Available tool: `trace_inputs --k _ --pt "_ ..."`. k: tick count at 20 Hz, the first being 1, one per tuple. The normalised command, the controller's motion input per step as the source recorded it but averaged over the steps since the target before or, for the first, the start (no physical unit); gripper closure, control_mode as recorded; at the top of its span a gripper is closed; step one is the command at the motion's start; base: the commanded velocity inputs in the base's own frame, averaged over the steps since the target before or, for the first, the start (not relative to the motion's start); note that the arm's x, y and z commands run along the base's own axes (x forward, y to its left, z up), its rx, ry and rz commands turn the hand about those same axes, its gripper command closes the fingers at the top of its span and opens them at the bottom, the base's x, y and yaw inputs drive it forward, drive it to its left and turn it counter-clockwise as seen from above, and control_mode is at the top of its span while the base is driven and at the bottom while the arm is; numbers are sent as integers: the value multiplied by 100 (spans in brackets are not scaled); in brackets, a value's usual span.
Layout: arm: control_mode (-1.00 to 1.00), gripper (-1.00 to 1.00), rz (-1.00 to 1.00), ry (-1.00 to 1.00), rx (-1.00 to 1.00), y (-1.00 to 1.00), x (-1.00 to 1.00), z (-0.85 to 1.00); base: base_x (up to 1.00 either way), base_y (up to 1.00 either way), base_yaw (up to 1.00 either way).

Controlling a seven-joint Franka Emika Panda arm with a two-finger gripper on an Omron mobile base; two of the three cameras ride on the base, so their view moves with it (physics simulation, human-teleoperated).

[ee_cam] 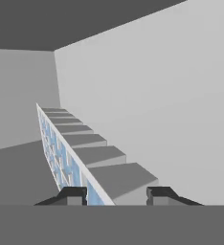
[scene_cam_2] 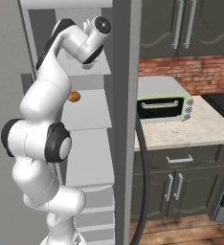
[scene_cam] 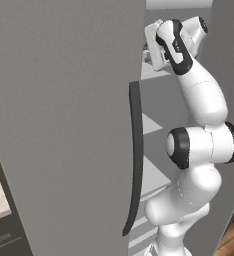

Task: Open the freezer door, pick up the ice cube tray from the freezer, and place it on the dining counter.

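reaching into the freezer (scene_cam_2: 92, 115) at an upper shelf. gripper (ee_cam: 116, 196) spread wide, straddling the near rim of the tray (ee_cam: 68, 153), which runs away between the fingertips (ee_cam: 73, 195), lying flat.

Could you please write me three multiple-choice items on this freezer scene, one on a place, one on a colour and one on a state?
1. Where is the small orange-brown item?
A. on a light grey freezer shelf
B. on the stone counter
C. on the floor

2. What colour is the toaster oven on the beige speckled counter?
A. red
B. pale green
C. blue

3. How does the tall grey freezer door with its dark curved handle stand?
A. shut
B. swung open
C. taken off

Answers: 1 A, it lies on a shelf beside the arm. 2 B, its casing is pale green. 3 B, the shelves show and the gripper reaches inside, its fingers either side of the pale blue-white gridded ice cube tray.
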Motion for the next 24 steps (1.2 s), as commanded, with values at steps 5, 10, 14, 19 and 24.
trace_inputs --k 5,10,14,19,24 --pt "-100 100 -1 0 0 0 -30 0 0 0 0" --pt "-100 100 -3 0 0 0 -33 0 0 0 0" --pt "-100 100 -4 0 0 0 -37 0 0 0 0" --pt "-100 100 -7 0 0 0 -37 0 0 0 0" --pt "-100 100 -7 0 0 -6 -44 0 0 0 0"
